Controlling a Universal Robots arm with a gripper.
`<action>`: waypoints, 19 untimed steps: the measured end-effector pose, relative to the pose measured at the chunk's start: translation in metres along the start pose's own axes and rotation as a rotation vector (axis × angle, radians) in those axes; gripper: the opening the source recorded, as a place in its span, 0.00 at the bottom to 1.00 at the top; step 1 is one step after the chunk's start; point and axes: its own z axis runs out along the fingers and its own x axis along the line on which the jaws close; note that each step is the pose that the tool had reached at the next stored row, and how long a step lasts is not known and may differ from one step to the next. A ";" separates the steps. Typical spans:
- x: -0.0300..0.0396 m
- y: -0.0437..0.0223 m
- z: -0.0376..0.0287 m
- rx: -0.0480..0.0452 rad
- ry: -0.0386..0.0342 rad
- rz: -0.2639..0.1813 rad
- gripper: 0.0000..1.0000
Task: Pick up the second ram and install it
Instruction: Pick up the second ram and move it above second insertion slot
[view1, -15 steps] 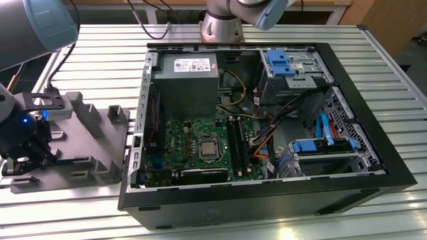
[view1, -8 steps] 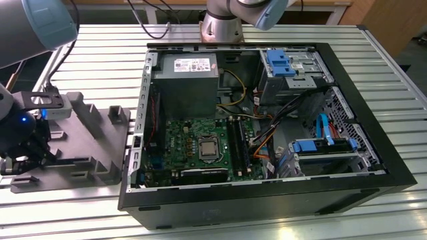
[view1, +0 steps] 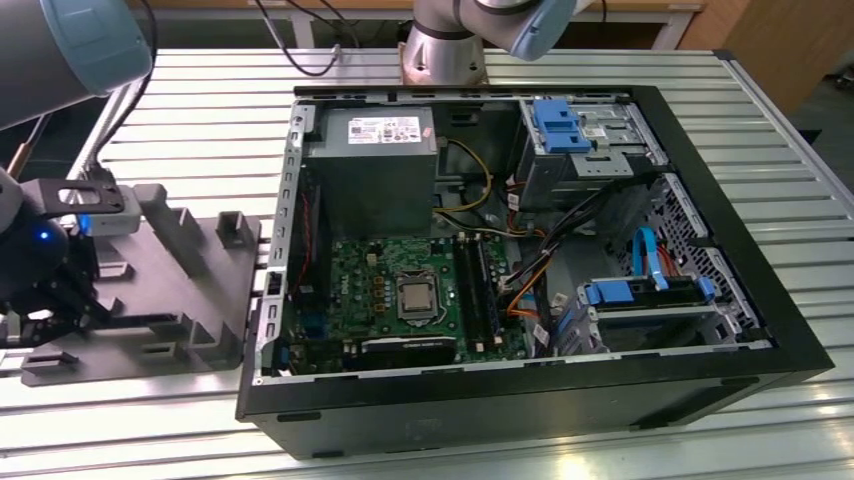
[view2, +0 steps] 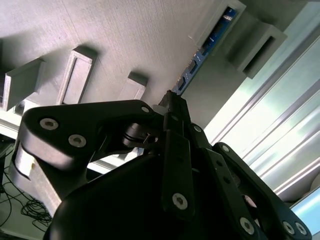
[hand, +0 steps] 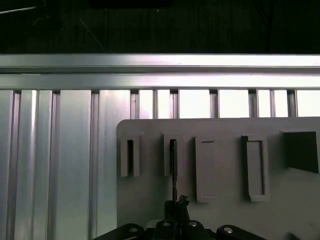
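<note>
**A:** Where is the black two-fingered gripper (view2: 172, 106)?

**B:** It is low over the grey moulded plastic tray (view1: 134, 295). The tray lies on the ribbed aluminium table (view1: 200, 110) at the exterior view's left, just beside the open black computer case (view1: 534, 405).

**A:** And the second ram (view2: 207, 45)?

**B:** It is a slim flat stick standing on edge in that tray. The second wrist view shows its blue face, and the first wrist view shows it edge-on as a thin dark line. Its far end sits in a raised slotted block (view2: 222, 22).

**A:** How do the fingers stand?

**B:** They are drawn narrow, pinched onto the stick's near end. The stick is not lifted out of the tray.

**A:** And inside the case?

**B:** A green motherboard (view1: 360, 280) lies flat. Its long dark memory slots (view1: 474, 285) are on the exterior view's right of the processor, well apart from the gripper.
</note>
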 end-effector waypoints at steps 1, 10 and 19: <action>0.0000 0.0000 -0.0005 0.0001 -0.0001 0.000 0.12; -0.0001 0.0002 -0.0045 0.0002 0.0000 0.000 0.12; -0.0002 0.0004 -0.0074 0.0002 0.0000 0.000 0.12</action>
